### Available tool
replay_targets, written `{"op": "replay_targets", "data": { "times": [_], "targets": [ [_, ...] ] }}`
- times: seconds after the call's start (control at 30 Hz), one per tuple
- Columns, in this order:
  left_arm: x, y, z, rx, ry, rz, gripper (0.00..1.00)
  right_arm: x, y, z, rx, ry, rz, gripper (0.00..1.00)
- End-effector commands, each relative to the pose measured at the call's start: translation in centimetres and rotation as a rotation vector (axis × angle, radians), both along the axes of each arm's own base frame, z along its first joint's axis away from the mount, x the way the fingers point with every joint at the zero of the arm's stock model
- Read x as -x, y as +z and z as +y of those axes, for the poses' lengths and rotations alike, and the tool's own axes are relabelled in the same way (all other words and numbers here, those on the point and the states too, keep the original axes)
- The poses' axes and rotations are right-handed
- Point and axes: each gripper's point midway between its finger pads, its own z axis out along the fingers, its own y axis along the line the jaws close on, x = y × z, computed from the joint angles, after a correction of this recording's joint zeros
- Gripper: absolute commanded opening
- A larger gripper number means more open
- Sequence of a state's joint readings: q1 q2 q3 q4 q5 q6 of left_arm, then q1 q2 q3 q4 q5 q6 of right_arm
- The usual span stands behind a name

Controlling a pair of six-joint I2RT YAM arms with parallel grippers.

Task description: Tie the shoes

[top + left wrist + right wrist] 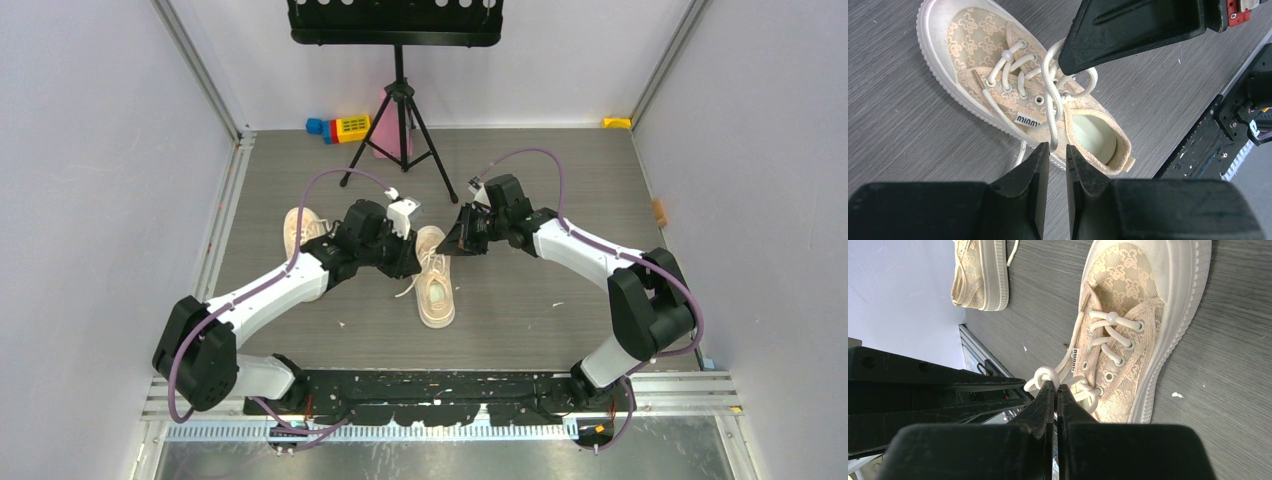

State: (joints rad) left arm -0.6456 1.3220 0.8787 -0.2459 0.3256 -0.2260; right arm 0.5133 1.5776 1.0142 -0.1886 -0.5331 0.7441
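knotting is judged to be in hand on the worked shoe, laid just nearside of the tripod, with the second shoe to that tripod's near left. a lace loop is pinched in the fully closed right gripper, while the left gripper is set a slit apart about a lace strand, and a grip there cannot be told. next, that strand must be clamped and drawn away from the loop; "miumiu" is roughly read on a white tag.

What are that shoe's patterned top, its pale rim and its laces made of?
The upper looks like matt cream lace-type fabric: a woven floral pattern shows. The sole seems to be rubber, off-white and smooth, with a ribbed edge. The laces look like white braided cord, perhaps cotton or polyester: round, with a twisted texture.
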Motion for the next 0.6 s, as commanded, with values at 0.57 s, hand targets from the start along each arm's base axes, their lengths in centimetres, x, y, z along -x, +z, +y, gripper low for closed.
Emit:
{"op": "replay_targets", "data": {
  "times": [0.57],
  "targets": [
    [-1.26,1.91,-1.09,0.065,0.013,-0.034,0.22,-0.7,3.18,0.44,-0.056,0.002,-0.077,0.0]
  ]
}}
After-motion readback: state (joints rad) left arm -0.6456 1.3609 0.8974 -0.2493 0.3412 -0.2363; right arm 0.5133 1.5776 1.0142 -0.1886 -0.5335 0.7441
